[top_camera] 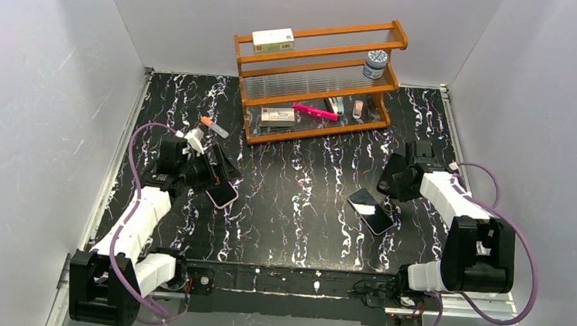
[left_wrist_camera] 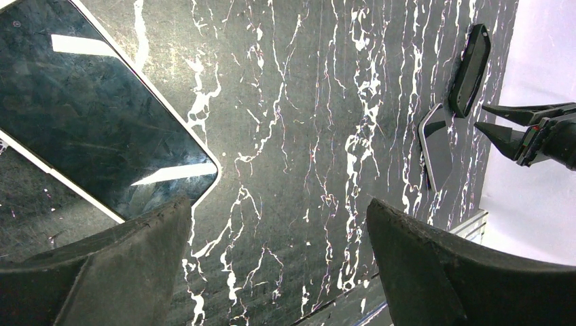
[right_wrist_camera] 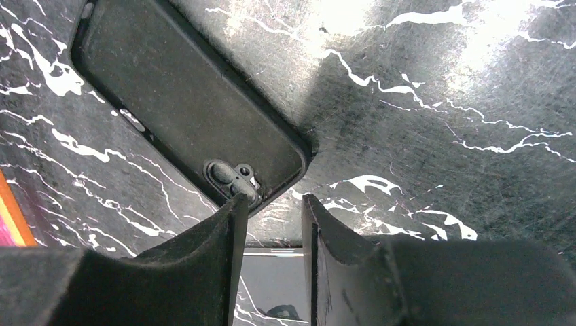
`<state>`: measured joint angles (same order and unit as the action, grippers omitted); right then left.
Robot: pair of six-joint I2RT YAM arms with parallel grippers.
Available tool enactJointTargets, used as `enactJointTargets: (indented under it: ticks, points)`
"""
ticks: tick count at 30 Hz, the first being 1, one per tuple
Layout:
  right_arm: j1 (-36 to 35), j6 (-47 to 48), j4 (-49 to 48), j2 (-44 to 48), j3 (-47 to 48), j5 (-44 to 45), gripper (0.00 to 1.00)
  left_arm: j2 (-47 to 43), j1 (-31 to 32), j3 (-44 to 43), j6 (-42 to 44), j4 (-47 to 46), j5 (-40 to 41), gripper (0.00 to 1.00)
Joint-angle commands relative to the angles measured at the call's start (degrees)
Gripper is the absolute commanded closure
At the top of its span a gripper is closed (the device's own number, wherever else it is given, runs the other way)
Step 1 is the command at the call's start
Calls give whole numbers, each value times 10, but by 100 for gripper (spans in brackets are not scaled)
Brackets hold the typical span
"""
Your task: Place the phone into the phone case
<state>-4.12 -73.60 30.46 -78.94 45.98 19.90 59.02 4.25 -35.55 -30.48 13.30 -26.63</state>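
Observation:
The phone [top_camera: 369,211] lies flat right of the table's middle, its glossy screen up. It also shows in the left wrist view [left_wrist_camera: 435,146] and under my right fingers [right_wrist_camera: 275,285]. The matte black phone case [right_wrist_camera: 190,102] lies just beyond my right fingertips with its hollow side and camera cut-out showing. In the left wrist view the case [left_wrist_camera: 469,68] looks tilted up beside the phone. My right gripper [top_camera: 387,188] [right_wrist_camera: 273,198] is open by a narrow gap with nothing between the jaws, and its left tip is at the case's corner. My left gripper [top_camera: 213,171] [left_wrist_camera: 278,204] is wide open and empty.
A pink-rimmed slab [top_camera: 222,193] with a glossy dark face [left_wrist_camera: 88,115] lies beside my left finger. A wooden rack [top_camera: 315,79] with a box, a jar and small items stands at the back. A small orange-tipped item [top_camera: 214,126] lies left of it. Grey walls enclose the table.

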Motion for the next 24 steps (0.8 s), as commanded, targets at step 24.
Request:
enactJointTargets:
  ticks: [24]
  points:
    - [15,-67,-39,-45,-28,-9,57,-21,1,1,9,1,-7,2]
